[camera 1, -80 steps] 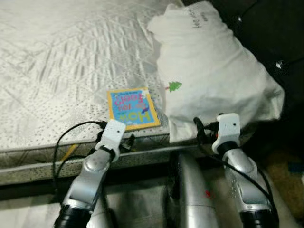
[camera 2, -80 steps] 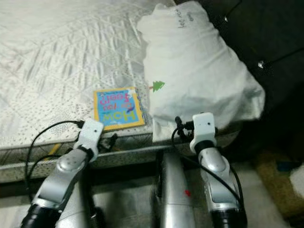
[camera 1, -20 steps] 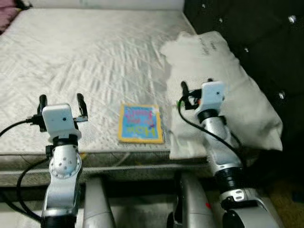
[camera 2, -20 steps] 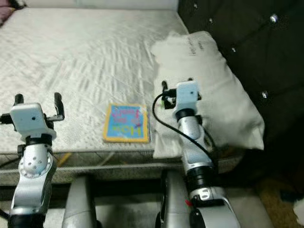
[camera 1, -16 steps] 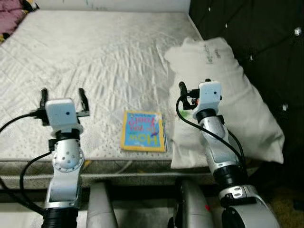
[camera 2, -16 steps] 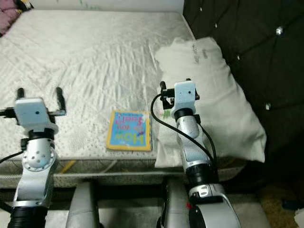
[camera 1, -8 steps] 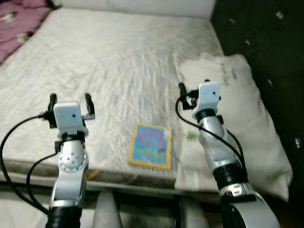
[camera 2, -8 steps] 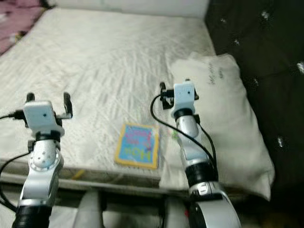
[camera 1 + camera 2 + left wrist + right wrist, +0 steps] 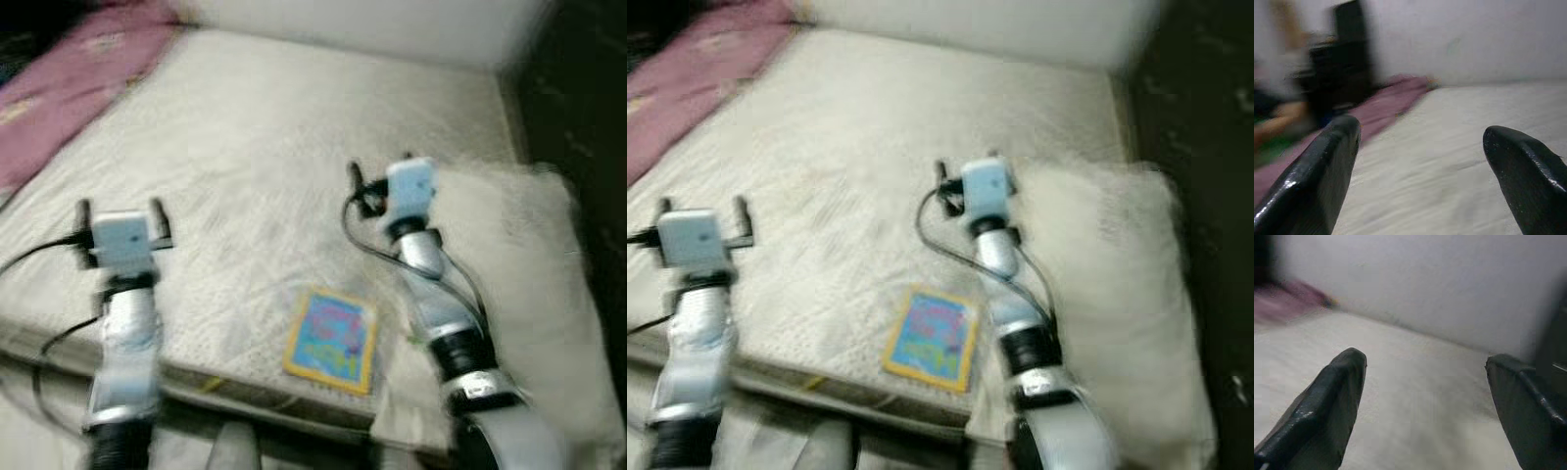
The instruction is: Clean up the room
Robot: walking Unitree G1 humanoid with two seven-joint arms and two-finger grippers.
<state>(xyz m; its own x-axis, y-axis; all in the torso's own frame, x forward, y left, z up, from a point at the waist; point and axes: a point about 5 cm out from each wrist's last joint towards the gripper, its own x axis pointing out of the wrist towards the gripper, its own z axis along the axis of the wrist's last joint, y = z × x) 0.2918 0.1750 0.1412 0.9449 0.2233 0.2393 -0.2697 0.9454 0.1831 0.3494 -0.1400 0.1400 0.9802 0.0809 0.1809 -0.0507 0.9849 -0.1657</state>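
Fingers (image 9: pixel 1327 176) of the left gripper (image 9: pixel 118 209) stand wide apart with nothing between them, and the right gripper (image 9: pixel 382 178) is spread just as wide and equally empty (its wrist view shows both black tips with bare bedding and a pale wall between). Both arms are raised over a quilted white mattress (image 9: pixel 255 157), the left one near the front edge at about eight o'clock in the head view, the right one nearer the middle, at roughly one o'clock. Between the two arms, close to the mattress's front edge at about six o'clock, lies a small picture book (image 9: pixel 332 340) with a yellow border and a blue cover, flat and slightly turned. It touches neither gripper; the right forearm passes just beside its right-hand side. A large white pillow (image 9: pixel 529 294) lies along the mattress at three o'clock, beside the right arm, against a dark headboard (image 9: pixel 1205 117). A pink blanket (image 9: pixel 69 88) sits at the far left corner, around ten o'clock, and shows again in the left wrist view alongside dark furniture that is too blurred to identify. Black cables loop from both wrists. The head views are smeared, so the print on the book's cover cannot be read.
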